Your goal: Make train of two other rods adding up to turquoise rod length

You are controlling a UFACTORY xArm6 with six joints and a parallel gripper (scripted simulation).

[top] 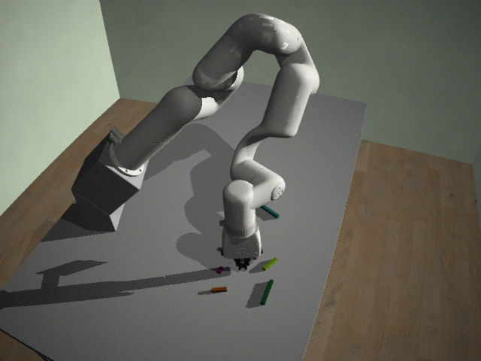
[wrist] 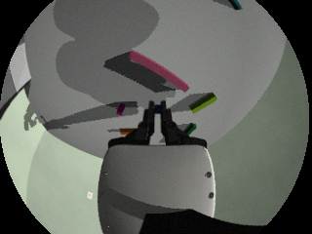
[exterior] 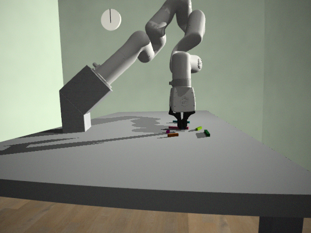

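Since its fingers stand pinched almost together on something tiny, the gripper (exterior: 182, 124) seems to hold the blue rod (exterior: 181, 127), low over the bench (exterior: 226, 160) and just beside the pink rod (wrist: 159, 70). I judge this rod light, rigid and smooth. Being so short, it could twist or squirt out, so the grip belongs squarely across its middle.

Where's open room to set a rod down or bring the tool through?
Widest bare stretch: left of the orange rod and magenta rod, toward the base block. More beyond the green rod, toward the table's near edge. Crowded around the tool, shut on what looks like the blue rod: pink rod and lime rod lie close.
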